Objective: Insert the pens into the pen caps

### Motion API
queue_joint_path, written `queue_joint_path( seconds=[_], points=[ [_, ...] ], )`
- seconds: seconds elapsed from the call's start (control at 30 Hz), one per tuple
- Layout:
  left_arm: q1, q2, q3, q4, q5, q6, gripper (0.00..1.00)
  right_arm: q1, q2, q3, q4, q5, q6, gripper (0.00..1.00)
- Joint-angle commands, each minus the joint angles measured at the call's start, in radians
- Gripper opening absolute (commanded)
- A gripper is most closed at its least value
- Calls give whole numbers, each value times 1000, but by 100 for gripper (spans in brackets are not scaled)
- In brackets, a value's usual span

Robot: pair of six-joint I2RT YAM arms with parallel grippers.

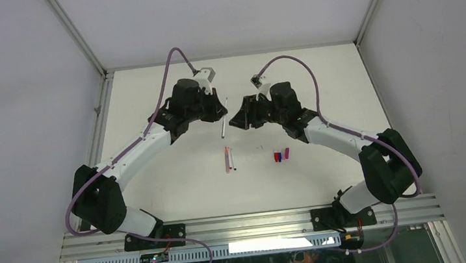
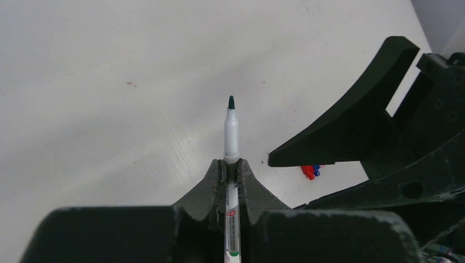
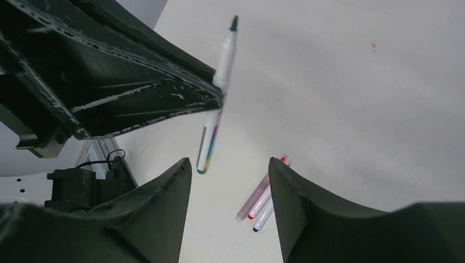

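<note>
White tabletop [image 1: 190,188]: left gripper [image 2: 231,163] clamped the green-tipped pen [image 2: 231,131] tip-out, presumably for capping; right gripper [image 3: 229,164] beside it gaped empty.

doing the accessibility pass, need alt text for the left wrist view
The left gripper is shut on a white pen, whose dark green tip points away over a white table. At the right a black finger of the right gripper juts in, and small red and blue pen caps lie on the table just under its edge.
</note>
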Motion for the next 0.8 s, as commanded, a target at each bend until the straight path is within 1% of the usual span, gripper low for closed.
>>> queue_joint_path(
  seconds=[0.0, 0.1, 0.2, 0.27, 0.37, 0.57, 0.77],
  points=[
    [-2, -43, -8, 92, 101, -56, 0, 26, 0, 58, 105, -4, -1, 56],
    [-2, -42, -19, 93, 111, -50, 0, 28, -24, 37, 136, 30, -3, 55],
    [-2, -42, -34, 88, 111, -34, 0, 27, -80, -16, 189, 104, -7, 52],
    [-2, -42, -43, 82, 111, -23, 0, 27, -139, -60, 238, 174, -6, 52],
    [-2, -46, -55, 80, 120, -12, 0, 27, -172, -76, 257, 236, -12, 53],
    [-2, -57, -62, 101, 146, 6, 0, 27, -126, -58, 314, 219, 18, 52],
    [-2, -69, -66, 119, 166, 3, 0, 26, -82, -60, 356, 262, 59, 52]
  ],
)
